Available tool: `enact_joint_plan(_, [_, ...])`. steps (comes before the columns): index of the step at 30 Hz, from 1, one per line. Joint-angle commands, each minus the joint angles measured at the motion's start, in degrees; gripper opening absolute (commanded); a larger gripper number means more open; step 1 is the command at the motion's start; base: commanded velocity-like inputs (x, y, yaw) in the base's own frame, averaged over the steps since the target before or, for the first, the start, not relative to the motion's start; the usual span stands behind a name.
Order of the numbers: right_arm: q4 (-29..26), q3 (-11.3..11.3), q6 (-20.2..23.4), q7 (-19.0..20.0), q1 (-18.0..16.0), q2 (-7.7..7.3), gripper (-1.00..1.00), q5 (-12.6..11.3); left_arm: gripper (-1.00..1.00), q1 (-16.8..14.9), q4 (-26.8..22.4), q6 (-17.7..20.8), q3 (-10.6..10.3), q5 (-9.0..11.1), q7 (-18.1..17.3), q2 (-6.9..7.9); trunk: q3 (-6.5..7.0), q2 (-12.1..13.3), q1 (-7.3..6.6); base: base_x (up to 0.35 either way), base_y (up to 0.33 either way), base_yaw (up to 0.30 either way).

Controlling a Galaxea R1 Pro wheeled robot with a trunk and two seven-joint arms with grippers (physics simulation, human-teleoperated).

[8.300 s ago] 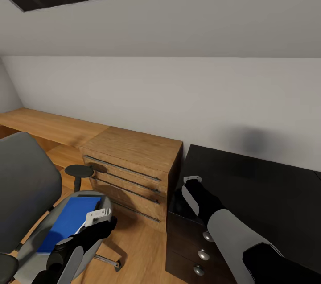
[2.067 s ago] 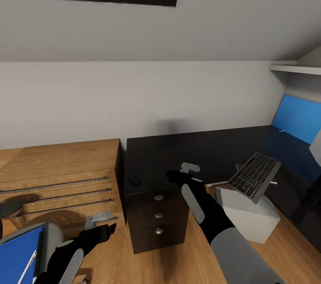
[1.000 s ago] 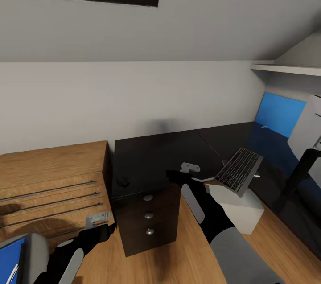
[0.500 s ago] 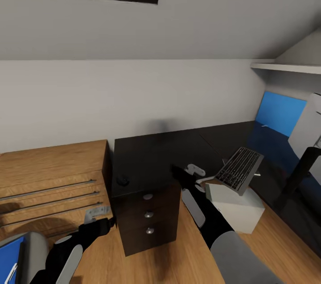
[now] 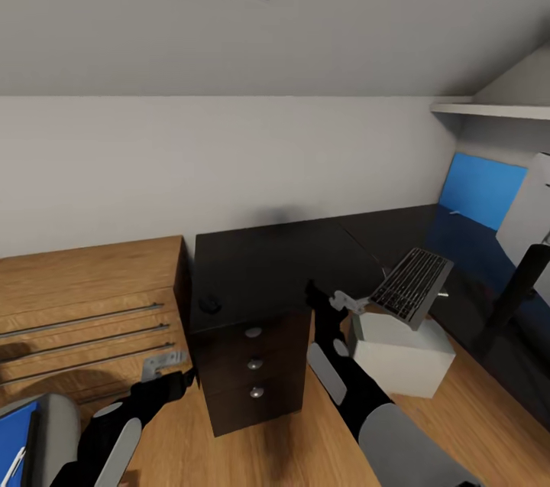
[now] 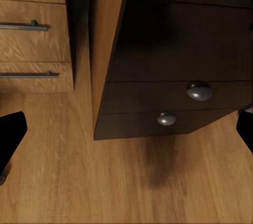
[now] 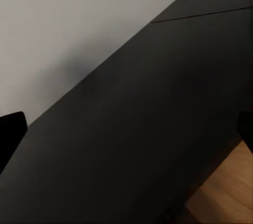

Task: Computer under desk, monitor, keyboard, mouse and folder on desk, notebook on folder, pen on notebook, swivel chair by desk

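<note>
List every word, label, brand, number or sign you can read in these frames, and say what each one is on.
No readable text in any view.
Keyboard: any key legends are too small to read.
Computer: plain pale case, no brand visible.
Desk and its drawer unit: no labels, only round knobs.
Blue wall panel: blank.

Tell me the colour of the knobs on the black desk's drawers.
Silver-grey, round and shiny. The knobs on the desk show best in the left wrist view.

Black arms [image 5: 336, 365] — grey panels, silver grippers
</note>
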Motion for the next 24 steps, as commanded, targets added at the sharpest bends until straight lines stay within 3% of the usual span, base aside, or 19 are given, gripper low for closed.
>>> enact_joint_plan(1, [0.2, 0.4, -1.2, -0.3, -0.1, 0.00, 1.00, -0.6, 1.00, 0.0, -0.4, 0.1, -0.1, 0.6, 0.6, 0.06, -0.24, -0.5, 0.22, 0.000, 0.000, 0.000])
enact_joint_plan(5, [0.5, 0.9, -3.0, -1.1, -0.1, 0.00, 1.00, -2.3, 1.00, 0.5, -1.7, 0.1, -0.2, 0.6, 0.6, 0.01, -0.96, -2.1, 1.10, 0.000, 0.000, 0.000])
enact_joint_plan(7, [0.6, 1.2, -3.9, -1.8, -0.1, 0.00, 1.00, -4.8, 1.00, 0.9, -2.4, 0.1, -0.3, 0.6, 0.6, -0.02, -1.32, -2.9, 1.54, 0.000, 0.000, 0.000])
enact_joint_plan(11, [0.5, 1.3, -4.2, -2.1, -0.1, 0.00, 1.00, -6.0, 1.00, 1.0, -2.7, 0.1, -0.3, 0.6, 0.7, -0.01, -2.04, -4.5, 2.42, 0.000, 0.000, 0.000])
enact_joint_plan(13, [0.5, 1.2, -4.3, -2.2, -0.1, 0.00, 1.00, -8.7, 1.00, 1.1, -2.7, 0.1, -0.3, 0.6, 0.7, 0.03, -2.40, -5.3, 2.86, 0.000, 0.000, 0.000])
enact_joint_plan(15, [0.4, 1.2, -4.4, -2.2, -0.1, 0.00, 1.00, -12.8, 1.00, 1.1, -2.7, 0.1, -0.3, 0.5, 0.7, 0.04, -2.76, -6.1, 3.30, 0.000, 0.000, 0.000])
enact_joint_plan(16, [0.4, 1.1, -4.4, -2.1, -0.1, 0.00, 1.00, -18.7, 1.00, 1.1, -2.7, 0.1, -0.3, 0.5, 0.7, 0.05, -2.94, -6.5, 3.52, 0.000, 0.000, 0.000])
enact_joint_plan(19, [0.4, 1.2, -4.4, -1.9, -0.1, 0.00, 1.00, -25.4, 1.00, 1.1, -2.7, 0.1, -0.3, 0.5, 0.7, 0.01, -3.48, -7.7, 4.18, 0.000, 0.000, 0.000])
enact_joint_plan(20, [0.4, 1.2, -4.5, -1.5, -0.1, 0.00, 1.00, -29.4, 1.00, 1.1, -2.7, 0.1, -0.3, 0.5, 0.7, 0.01, -3.66, -8.1, 4.40, 0.000, 0.000, 0.000])
enact_joint_plan(21, [0.4, 1.2, -4.5, -1.1, -0.1, 0.00, 1.00, -31.1, 1.00, 1.1, -2.7, 0.1, -0.3, 0.5, 0.7, 0.00, -3.83, -8.5, 4.62, 0.000, 0.000, 0.000])
enact_joint_plan(22, [0.4, 1.1, -4.5, 1.1, -0.1, 0.00, 1.00, -36.2, 1.00, 1.1, -2.7, 0.1, -0.3, 0.5, 0.7, 0.01, -4.01, -8.9, 4.84, 0.000, 0.000, 0.000])
enact_joint_plan(24, [0.4, 0.9, -4.5, 3.3, -0.1, 0.00, 1.00, -38.6, 1.00, 1.1, -2.7, 0.1, -0.3, 0.5, 0.7, -0.01, -4.37, -9.7, 5.28, 0.000, 0.000, 0.000])
